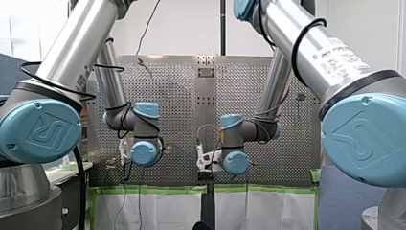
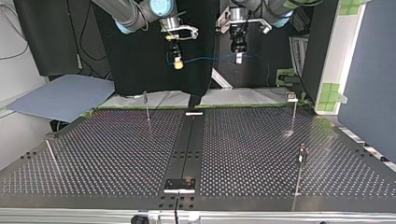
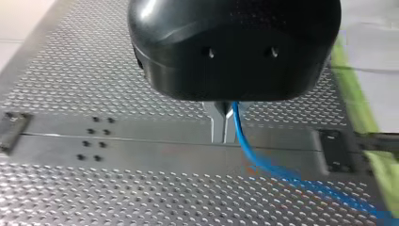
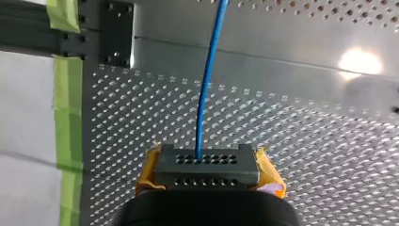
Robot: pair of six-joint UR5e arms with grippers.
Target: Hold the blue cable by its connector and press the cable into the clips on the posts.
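Cable (image 2: 210, 58) is gripped by left end effector (image 2: 238, 58) and right end effector (image 2: 178, 64)

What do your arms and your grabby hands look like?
My left arm and right arm are shiny silver tubes with round light-blue caps, each stamped with a swirly logo, and black cables loop around them. My left gripper is black and rounded with thin metal jaws. My right gripper has yellow pads.
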